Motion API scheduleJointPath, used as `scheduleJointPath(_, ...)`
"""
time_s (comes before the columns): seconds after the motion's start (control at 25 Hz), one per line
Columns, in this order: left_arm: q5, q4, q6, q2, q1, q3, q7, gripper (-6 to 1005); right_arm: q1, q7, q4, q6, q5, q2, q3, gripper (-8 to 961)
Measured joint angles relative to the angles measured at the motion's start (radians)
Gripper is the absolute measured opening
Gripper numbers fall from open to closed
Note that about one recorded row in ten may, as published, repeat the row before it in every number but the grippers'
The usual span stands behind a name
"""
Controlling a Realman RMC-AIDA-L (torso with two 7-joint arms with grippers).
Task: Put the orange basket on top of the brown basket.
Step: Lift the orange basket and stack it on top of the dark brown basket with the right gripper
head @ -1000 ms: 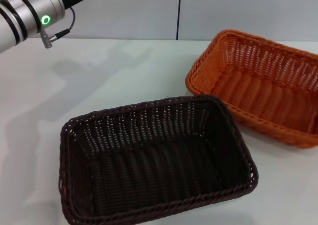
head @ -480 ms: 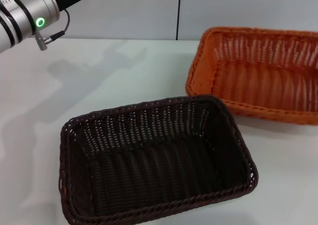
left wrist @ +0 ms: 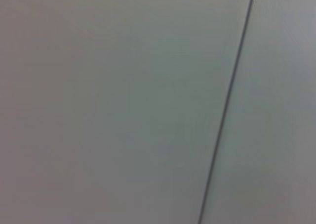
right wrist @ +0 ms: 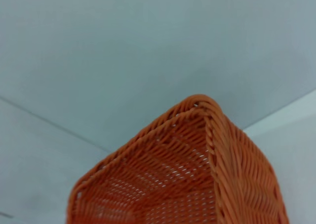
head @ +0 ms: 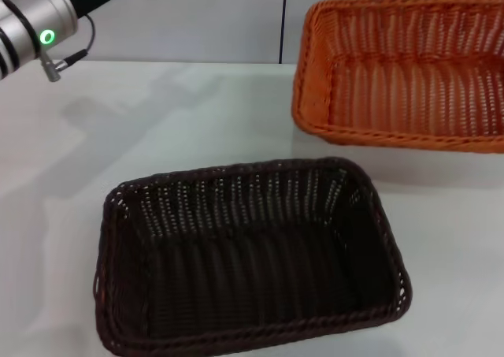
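Head view. The orange basket [head: 402, 73] occupies the upper right of the frame, running off the right edge; its near long wall casts a shadow on the white worktop [head: 197, 120] beneath it, which suggests the basket is lifted clear and tipped slightly toward the camera. The brown basket [head: 248, 254] sits flat on the worktop at lower centre, open side up, apart from the orange one and free to receive it.

Right wrist view. One corner of the orange basket [right wrist: 197, 184] fills the lower part of the frame against a pale wall, consistent with the right arm carrying it by the far end. The right gripper itself appears in no view, so whether its jaws are wide, narrow or clamped on the rim cannot be told.

The left arm [head: 39, 22] is raised at the upper left, away from both baskets, still drifting slowly left; its wrist view shows only a plain wall panel, and the state of its jaws cannot be told either.

Judged stage: transport. The orange basket remains to be carried over the brown one, squared to it and lowered.
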Motion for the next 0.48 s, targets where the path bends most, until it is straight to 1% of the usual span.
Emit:
scheduleJointPath(0.12,-0.001,-0.002,0.000,0.000,0.005,-0.017,0.000,829,-0.002,0.000,-0.023,0.018,0.000,-0.002,0.000,279)
scheduleJointPath(0.28,-0.001,-0.002,0.004,0.001,0.006,-0.027,0.000,829,-0.003,-0.002,-0.049,0.040,0.016,0.003,0.005,279)
scheduleJointPath(0.48,-0.001,-0.002,0.010,0.001,0.006,-0.038,0.001,829,-0.006,-0.035,-0.057,0.036,0.135,0.003,-0.001,279)
